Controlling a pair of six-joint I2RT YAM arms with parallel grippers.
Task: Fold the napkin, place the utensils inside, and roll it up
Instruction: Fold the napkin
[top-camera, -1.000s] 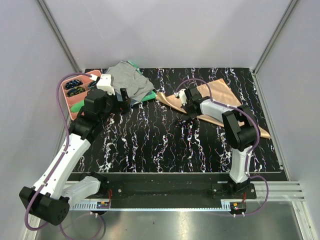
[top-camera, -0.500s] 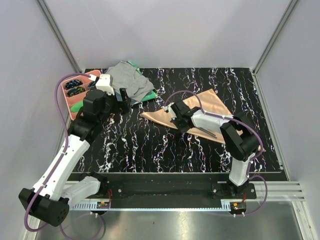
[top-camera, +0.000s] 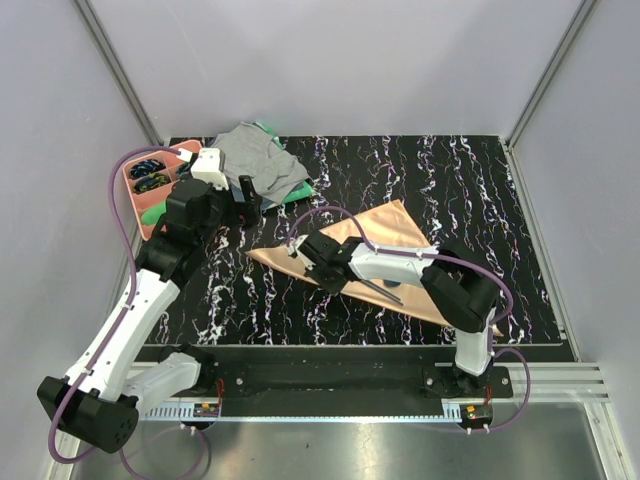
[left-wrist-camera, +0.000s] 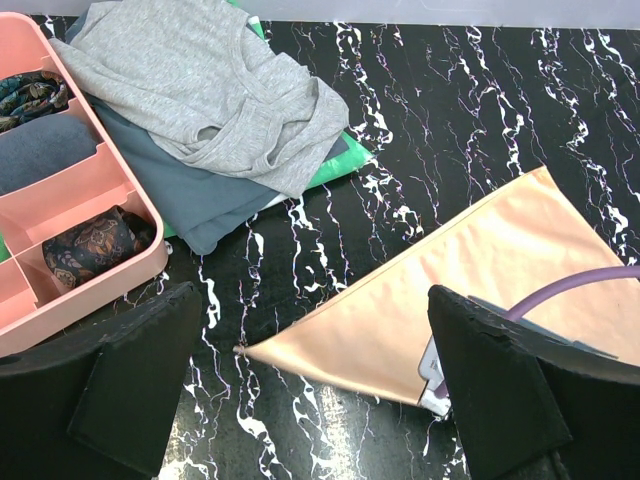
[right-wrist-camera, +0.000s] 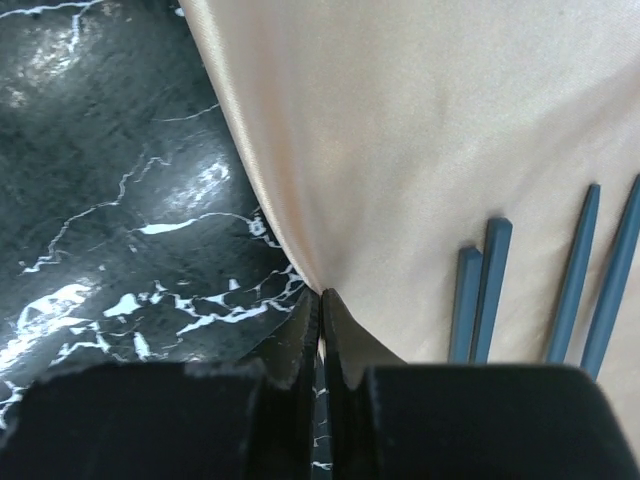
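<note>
Black marbled tabletop (top-camera: 250, 300) is carrying everything: the right gripper (right-wrist-camera: 322, 322) is clamping tight on the napkin (top-camera: 388, 230) by its front edge at mid-table, utensils (right-wrist-camera: 480, 290) lying on the cloth beside it; the left gripper (left-wrist-camera: 313, 300) is hovering far-left, spread wide, empty.

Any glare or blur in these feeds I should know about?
Top external: sharp, evenly lit, mild sheen on the napkin. Left wrist: table crisp, the open left pincer dark and blurred at the bottom. Right wrist: hazy reflections on the table, utensils readable, the right pincer, shut on the napkin edge, soft and shadowed.
</note>
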